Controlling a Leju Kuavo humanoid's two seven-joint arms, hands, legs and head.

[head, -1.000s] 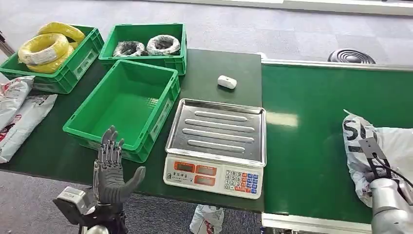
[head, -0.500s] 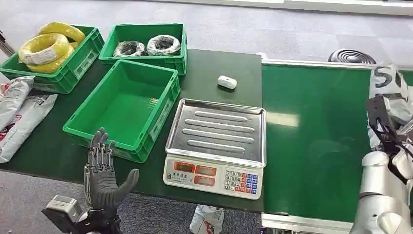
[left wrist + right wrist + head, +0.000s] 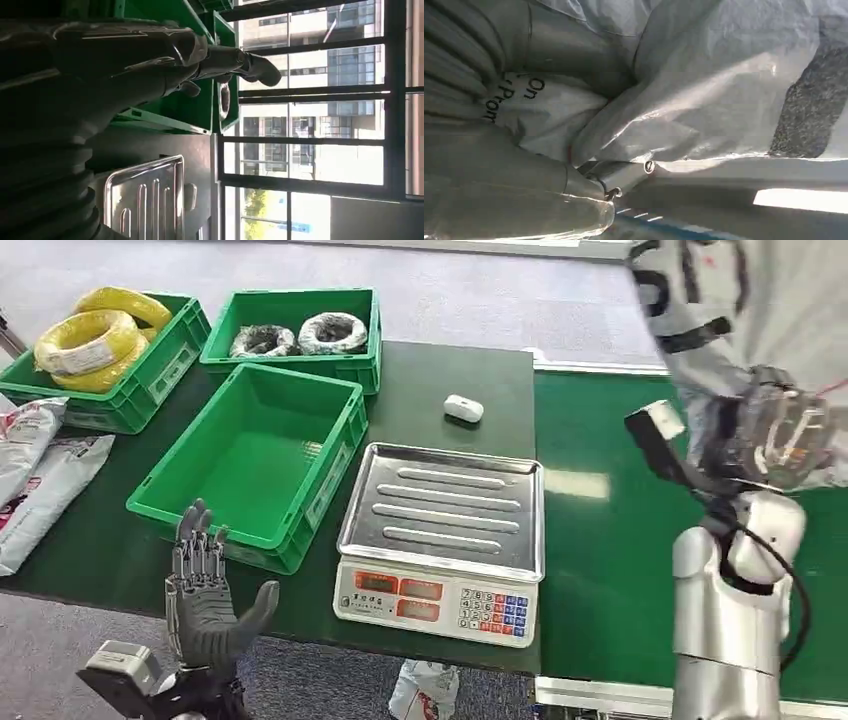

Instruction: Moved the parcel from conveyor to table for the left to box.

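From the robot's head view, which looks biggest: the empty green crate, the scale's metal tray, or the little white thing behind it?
1. Empty green crate.
2. Metal tray, slightly smaller.
3. White thing, by far the smallest.

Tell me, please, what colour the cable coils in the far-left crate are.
Yellow; the cable coils show best in the head view.

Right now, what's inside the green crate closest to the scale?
Nothing that I can see: the green crate beside the scale shows a bare green floor. Its near wall hides a strip of the floor just behind it, so something flat there could escape me.
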